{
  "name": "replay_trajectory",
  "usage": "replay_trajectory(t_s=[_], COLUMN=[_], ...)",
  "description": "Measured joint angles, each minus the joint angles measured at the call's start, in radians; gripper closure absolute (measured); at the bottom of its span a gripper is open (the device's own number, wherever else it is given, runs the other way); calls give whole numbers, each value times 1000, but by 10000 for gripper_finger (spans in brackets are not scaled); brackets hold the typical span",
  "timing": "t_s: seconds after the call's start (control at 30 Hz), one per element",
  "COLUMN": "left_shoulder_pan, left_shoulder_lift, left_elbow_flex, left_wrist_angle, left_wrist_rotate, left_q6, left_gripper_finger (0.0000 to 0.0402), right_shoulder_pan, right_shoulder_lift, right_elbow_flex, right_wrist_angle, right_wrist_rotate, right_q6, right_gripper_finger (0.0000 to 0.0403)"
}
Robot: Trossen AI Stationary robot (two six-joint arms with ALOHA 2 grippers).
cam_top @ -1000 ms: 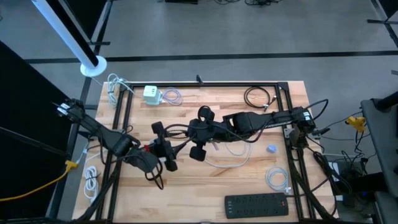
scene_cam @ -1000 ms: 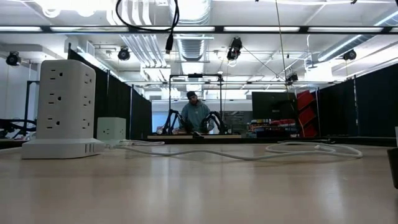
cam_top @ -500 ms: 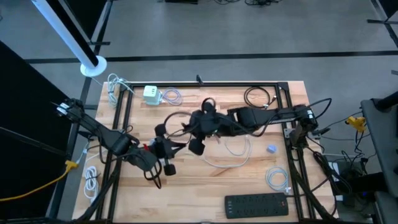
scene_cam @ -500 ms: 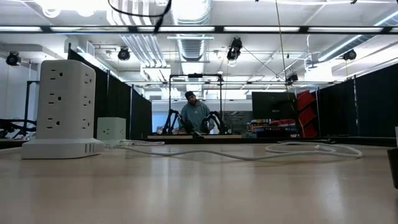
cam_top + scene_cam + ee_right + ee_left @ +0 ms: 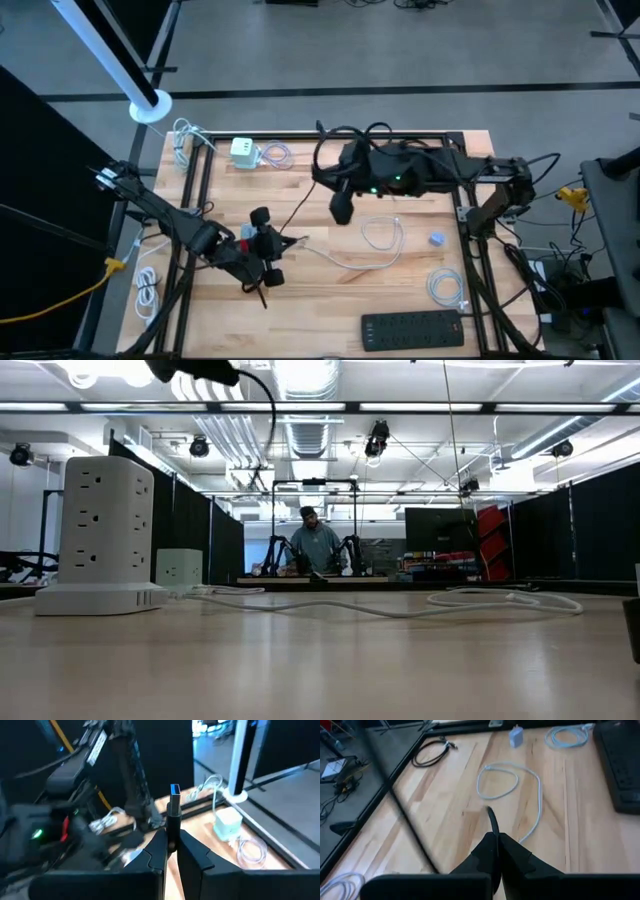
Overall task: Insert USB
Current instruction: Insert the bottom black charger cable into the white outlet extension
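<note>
1. The right hand [image 5: 171, 851] is hanging up in the air over the far middle of the light wooden surface [image 5: 330, 300]. Its two dark fingers [image 5: 157, 854] are squeezed tight on a black USB plug with a blue tip [image 5: 173, 802], and the plug is sticking straight out past the fingertips.
2. The black cable [image 5: 335, 135] from that plug is looping up behind the right hand and running down toward the left hand.
3. The left hand [image 5: 496, 851] is hanging high over the near left part of the surface. Its fingers [image 5: 512, 855] are pressed almost together on the other end of the black cable [image 5: 492, 822], which is poking out in front of them.
4. In front of the left hand, a thin white cable [image 5: 512, 782] is lying in a loose loop on the wood. Past it are a small pale blue plug block [image 5: 516, 737] and a coiled light blue cord [image 5: 567, 735].
5. A black power strip [image 5: 413, 329] is lying flat near the front edge, off to the side of the left hand.
6. A white cube charger [image 5: 243, 151] is sitting at the far left, well apart from both hands. In the right wrist view it [image 5: 227, 825] is showing beyond the plug tip.
7. In the low view, a tall white socket tower [image 5: 103, 535] is standing on the surface, and a person [image 5: 316, 545] is sitting far back in the room.
</note>
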Motion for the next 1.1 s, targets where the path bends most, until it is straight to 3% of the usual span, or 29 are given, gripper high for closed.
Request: replay_trajectory(t_s=[0.3, 0.6, 0.73, 0.87, 1.1], left_shoulder_pan=[-3, -4, -4, -5, -16], left_shoulder_lift=[-54, -139, -169, -224, -369], left_elbow_flex=[40, 223, 276, 282, 168], left_wrist_angle=[-84, -533, -805, -1039, -971], left_wrist_rotate=[11, -18, -22, 1, 62], left_q6=[48, -19, -134, -339, -469], left_gripper_finger=[384, 313, 278, 253, 245], right_shoulder_pan=[-2, 3, 4, 4, 16], right_shoulder_lift=[-25, 76, 128, 177, 330], right_elbow_flex=[-13, -46, -46, -46, -47], right_wrist_angle=[-185, -209, -222, -244, -194], right_wrist_rotate=[25, 15, 11, -50, -318], right_q6=[33, -8, -44, -49, 34], right_gripper_finger=[388, 388, 388, 388, 388])
